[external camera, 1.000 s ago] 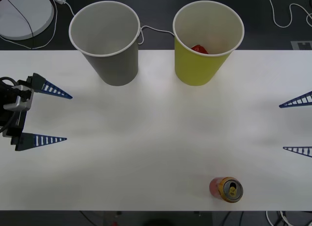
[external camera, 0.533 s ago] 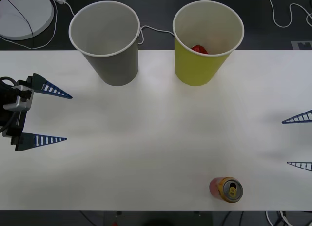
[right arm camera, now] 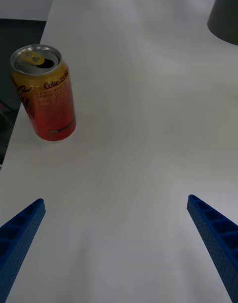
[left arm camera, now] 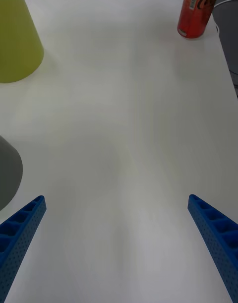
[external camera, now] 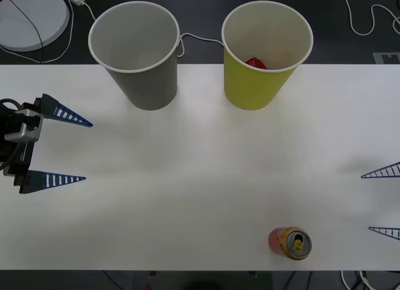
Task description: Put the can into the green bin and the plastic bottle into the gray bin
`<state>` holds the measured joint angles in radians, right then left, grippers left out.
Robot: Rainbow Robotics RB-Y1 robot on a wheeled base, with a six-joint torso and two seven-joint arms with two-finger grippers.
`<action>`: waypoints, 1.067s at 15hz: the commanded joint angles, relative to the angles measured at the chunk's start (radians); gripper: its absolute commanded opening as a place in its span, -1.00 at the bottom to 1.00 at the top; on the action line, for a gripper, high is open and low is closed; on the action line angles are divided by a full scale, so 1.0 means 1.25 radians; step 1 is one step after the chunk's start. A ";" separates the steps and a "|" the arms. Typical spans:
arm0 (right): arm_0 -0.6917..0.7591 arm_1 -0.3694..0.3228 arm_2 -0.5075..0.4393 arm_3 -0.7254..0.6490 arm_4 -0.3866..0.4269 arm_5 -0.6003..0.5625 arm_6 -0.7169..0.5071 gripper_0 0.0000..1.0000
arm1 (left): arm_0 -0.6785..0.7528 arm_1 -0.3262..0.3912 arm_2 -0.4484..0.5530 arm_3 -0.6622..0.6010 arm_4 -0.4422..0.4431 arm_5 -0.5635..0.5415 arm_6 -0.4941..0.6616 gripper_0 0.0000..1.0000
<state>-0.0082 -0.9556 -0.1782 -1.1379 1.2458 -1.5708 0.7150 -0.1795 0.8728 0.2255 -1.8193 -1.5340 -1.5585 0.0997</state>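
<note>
Your right claw (external camera: 382, 201) has slid toward the desk's (external camera: 200, 171) near edge — open, tips in view, the rest cut off; the can (external camera: 290, 242) stands upright nearby.

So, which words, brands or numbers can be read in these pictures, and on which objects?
"Coke zero": on the gold band of the can, right wrist view.
Small print lower on the can: too small to read.
The green bin and gray bin: no text.

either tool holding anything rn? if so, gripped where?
Nothing held. Right tool and left tool are both open and empty. The can stands free on the table, untouched.
</note>
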 commanded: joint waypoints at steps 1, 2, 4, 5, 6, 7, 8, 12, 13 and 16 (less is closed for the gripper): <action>-0.001 0.000 0.039 0.049 -0.022 0.000 0.082 1.00 | 0.000 0.000 0.000 0.000 0.000 0.000 0.000 1.00; -0.001 0.000 0.054 0.069 -0.033 0.000 0.107 1.00 | 0.000 0.000 0.000 0.000 0.000 0.000 0.000 1.00; -0.001 0.001 0.087 0.105 -0.057 0.000 0.131 1.00 | 0.000 0.000 0.000 0.000 0.000 0.000 0.000 1.00; -0.001 0.000 0.108 0.119 -0.073 0.000 0.139 1.00 | 0.000 0.000 0.000 0.000 0.000 0.000 0.000 1.00; -0.001 0.001 0.127 0.127 -0.087 0.000 0.146 1.00 | 0.000 0.000 0.000 0.000 0.000 0.000 0.000 1.00; -0.001 0.002 0.146 0.134 -0.103 0.000 0.150 1.00 | 0.000 0.000 0.000 0.000 0.000 0.000 0.000 1.00; -0.001 0.007 0.171 0.140 -0.128 0.000 0.152 1.00 | 0.000 0.000 0.000 0.000 0.000 0.000 0.000 1.00; -0.006 0.045 0.217 0.165 -0.176 0.000 0.163 1.00 | 0.000 0.000 0.000 0.000 0.000 0.000 0.000 1.00; -0.007 0.056 0.217 0.168 -0.176 0.000 0.162 1.00 | 0.000 0.000 0.000 0.000 0.000 0.000 0.000 1.00; -0.007 0.091 0.219 0.169 -0.176 0.000 0.163 1.00 | 0.000 0.000 0.000 0.000 0.000 0.000 0.000 1.00</action>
<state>-0.0168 -0.8543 0.0941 -0.9266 1.0260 -1.5708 0.9187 -0.1795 0.8728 0.2255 -1.8193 -1.5340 -1.5585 0.0997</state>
